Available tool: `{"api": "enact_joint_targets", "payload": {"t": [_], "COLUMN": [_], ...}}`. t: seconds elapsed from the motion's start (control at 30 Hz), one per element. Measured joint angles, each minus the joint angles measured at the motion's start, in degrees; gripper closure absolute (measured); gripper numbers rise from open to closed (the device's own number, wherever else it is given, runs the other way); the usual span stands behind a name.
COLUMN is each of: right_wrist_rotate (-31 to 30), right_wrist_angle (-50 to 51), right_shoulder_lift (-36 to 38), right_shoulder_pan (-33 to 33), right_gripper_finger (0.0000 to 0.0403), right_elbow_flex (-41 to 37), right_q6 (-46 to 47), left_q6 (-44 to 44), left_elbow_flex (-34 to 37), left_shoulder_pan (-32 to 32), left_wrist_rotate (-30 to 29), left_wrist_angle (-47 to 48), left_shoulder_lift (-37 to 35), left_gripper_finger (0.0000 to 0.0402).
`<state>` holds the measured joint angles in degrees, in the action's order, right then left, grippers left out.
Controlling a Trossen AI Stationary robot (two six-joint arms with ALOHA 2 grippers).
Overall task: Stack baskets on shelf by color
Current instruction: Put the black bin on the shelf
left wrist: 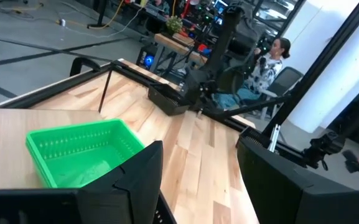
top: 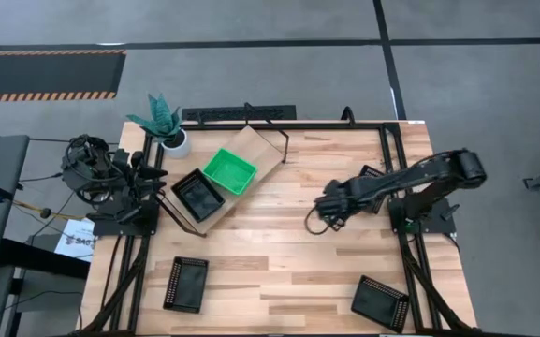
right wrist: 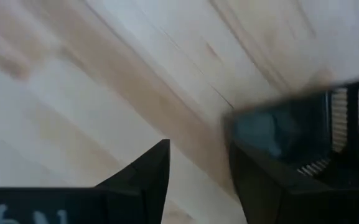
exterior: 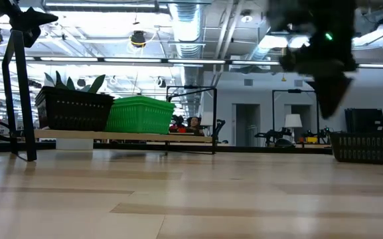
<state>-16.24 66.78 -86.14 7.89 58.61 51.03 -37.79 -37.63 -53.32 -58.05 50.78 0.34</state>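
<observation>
The shelf (top: 251, 145) is a light-wood board lying slantwise at the table's far left. On it sit a green basket (top: 229, 171) and a black basket (top: 197, 194), side by side; the low view shows them as the black basket (exterior: 75, 109) and the green basket (exterior: 140, 114). Three more black baskets rest on the table: near left (top: 185, 284), near right (top: 380, 302), and one under the right arm (top: 371, 172). My right gripper (top: 324, 208) hovers open over the table's middle, empty (right wrist: 198, 158). My left gripper (left wrist: 198, 162) waits open by the shelf's left end.
A potted plant (top: 162, 126) stands at the far left corner beside the shelf. The shelf's black wire frame (top: 274, 140) sticks up at its far end. A dark bar (top: 240, 113) lies along the far edge. Bare tabletop (top: 279, 253) lies between the near baskets. A seated person (left wrist: 266, 68) is beyond the table.
</observation>
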Motion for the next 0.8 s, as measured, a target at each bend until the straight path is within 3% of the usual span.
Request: {"api": "enact_joint_targets", "payload": {"t": [0.2, 0.43, 0.53, 0.7, 0.8], "right_wrist_rotate": [3.73, 4.30, 4.39, 5.88, 5.68], "right_wrist_angle": [-2.57, -8.01, -9.72, -11.33, -11.16], "right_shoulder_lift": [5.28, 3.94, 1.96, 0.58, 0.70], "right_shoulder_pan": [-1.28, -1.30, -1.30, -1.30, -0.53], "right_gripper_finger": [0.0212, 0.0219, 0.0254, 0.0381, 0.0390], "right_elbow_flex": [-10.77, -15.56, -15.67, -14.38, -10.49], "right_q6": [4.55, 3.30, 3.12, 3.02, 2.64], "left_q6": [0.03, 0.01, -0.23, -0.28, -0.30], "left_elbow_flex": [0.00, 0.00, 0.00, 0.00, 0.00], "left_shoulder_pan": [0.00, 0.02, 0.00, 0.01, 0.02], "left_wrist_rotate": [-1.41, -2.00, -2.29, -2.31, -2.34], "left_wrist_angle": [-0.04, -0.07, -0.07, -0.07, -0.08], "left_shoulder_lift": [0.00, 0.00, 0.00, 0.00, 0.00], "left_gripper_finger": [0.0203, 0.0203, 0.0203, 0.0203, 0.0203]}}
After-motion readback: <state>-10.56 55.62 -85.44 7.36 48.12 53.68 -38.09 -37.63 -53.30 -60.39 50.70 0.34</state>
